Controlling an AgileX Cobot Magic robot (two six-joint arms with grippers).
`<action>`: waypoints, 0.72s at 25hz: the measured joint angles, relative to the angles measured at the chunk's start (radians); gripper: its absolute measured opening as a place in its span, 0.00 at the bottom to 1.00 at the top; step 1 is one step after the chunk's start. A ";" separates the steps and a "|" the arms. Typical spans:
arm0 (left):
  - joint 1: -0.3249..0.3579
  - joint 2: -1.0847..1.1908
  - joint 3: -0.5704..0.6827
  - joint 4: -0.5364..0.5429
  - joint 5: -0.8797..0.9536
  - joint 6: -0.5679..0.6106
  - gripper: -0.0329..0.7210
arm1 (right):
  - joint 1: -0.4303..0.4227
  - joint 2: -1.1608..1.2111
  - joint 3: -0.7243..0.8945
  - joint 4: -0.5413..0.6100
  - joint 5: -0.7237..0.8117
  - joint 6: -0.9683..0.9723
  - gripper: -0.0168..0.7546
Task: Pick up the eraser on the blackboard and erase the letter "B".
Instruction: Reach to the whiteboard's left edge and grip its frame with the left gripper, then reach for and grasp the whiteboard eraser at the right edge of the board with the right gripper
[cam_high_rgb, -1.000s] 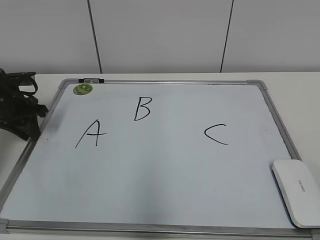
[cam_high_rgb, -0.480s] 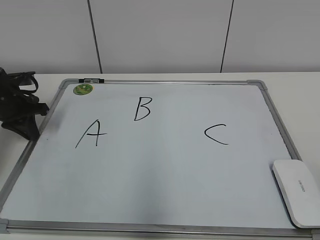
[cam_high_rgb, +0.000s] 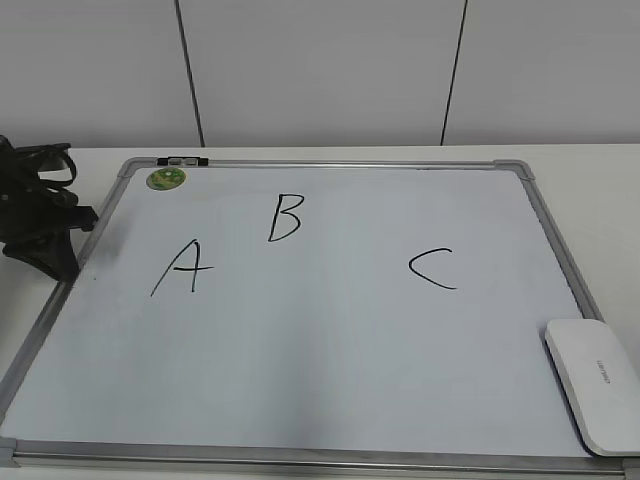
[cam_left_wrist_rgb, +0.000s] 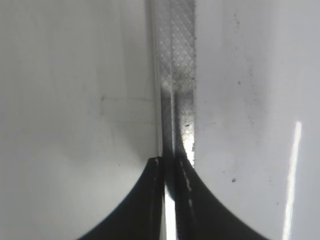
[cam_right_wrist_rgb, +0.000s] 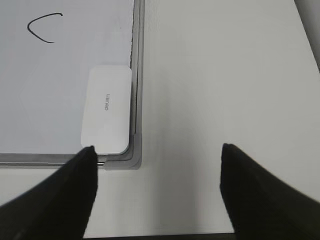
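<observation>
Item 1, the blackboard: a white board in a grey metal frame, lying flat on the white desk. I read three black letters on it: "A" at left, the letter "B" just up and right of it, "C" further right. A round green sticker sits near the top left corner.

Item 2, the eraser: a flat white block lying on the board in its lower right corner, against the frame, well apart from the "B". My right wrist camera shows it face up with small grey print.

Item 3, left gripper: I see its fingers pressed together, holding nothing, above the board's left frame rail. In the exterior view the arm sits at the board's left edge.

Item 4, right gripper: fingers spread wide apart, empty, hanging over bare desk just beside the board's corner, with the left finger near the eraser's end.
</observation>
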 joint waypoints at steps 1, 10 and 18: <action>0.000 0.000 0.000 0.000 0.002 0.000 0.06 | 0.000 0.049 -0.013 0.002 -0.021 0.000 0.78; 0.000 0.000 -0.001 -0.006 0.008 0.000 0.06 | 0.000 0.275 -0.026 0.121 -0.060 -0.023 0.78; 0.000 0.000 -0.001 -0.010 0.025 0.000 0.06 | 0.000 0.333 -0.026 0.151 -0.059 -0.046 0.78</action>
